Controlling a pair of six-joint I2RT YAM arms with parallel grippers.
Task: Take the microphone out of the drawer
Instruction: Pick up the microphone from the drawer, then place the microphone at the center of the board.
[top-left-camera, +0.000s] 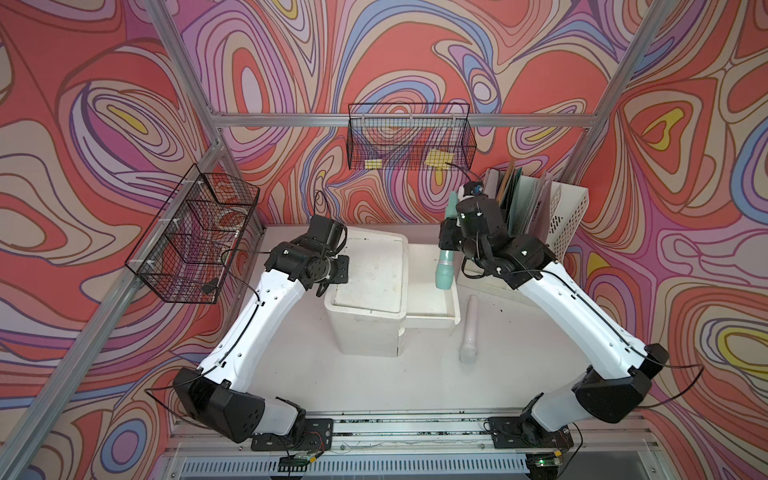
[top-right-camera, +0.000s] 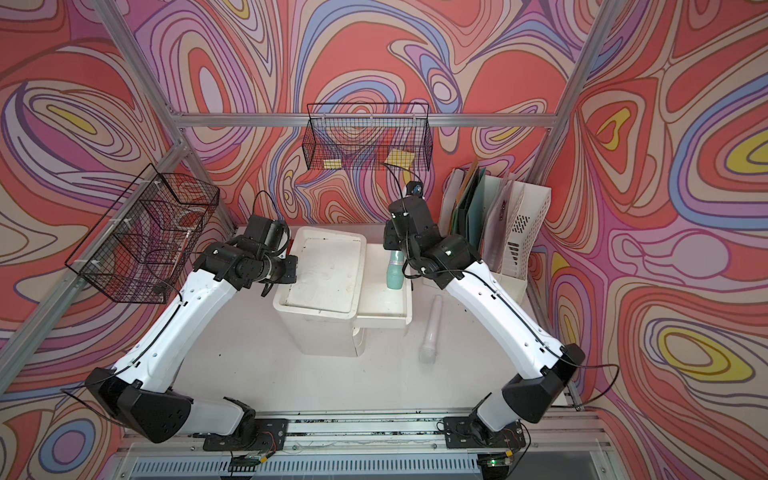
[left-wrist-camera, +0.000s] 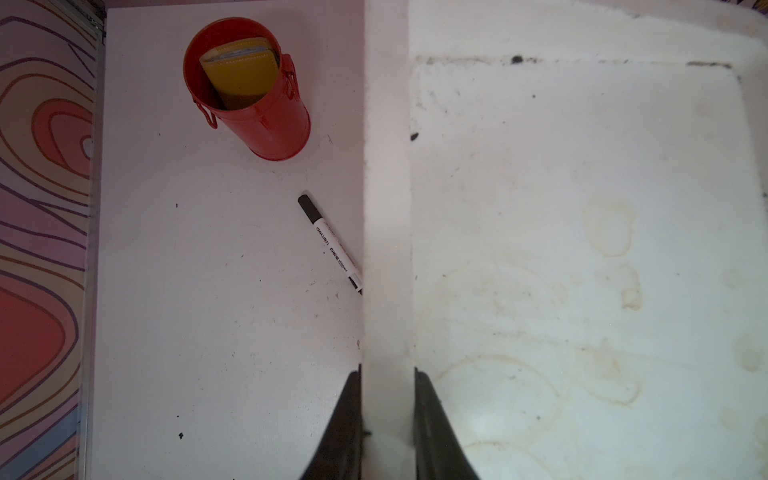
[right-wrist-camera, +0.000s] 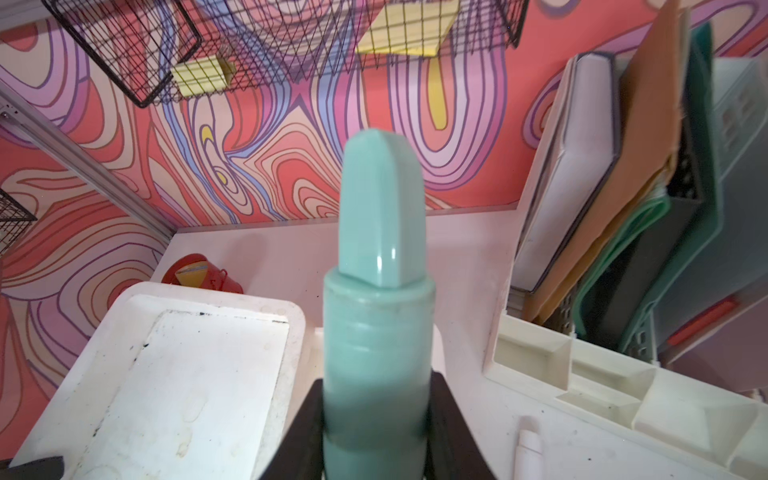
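Observation:
The teal microphone stands nearly upright with my right gripper shut round its thick body. Its lower end is over the right side of the open white drawer; whether it touches the drawer is hidden. The drawer sticks out to the right of the white drawer unit. My left gripper is shut on the raised rim at the left edge of the unit's top, one finger on each side of it.
A white cylinder lies on the table right of the drawer. A file organizer with folders stands at the back right. A red cup and a marker sit left of the unit. Wire baskets hang on the walls.

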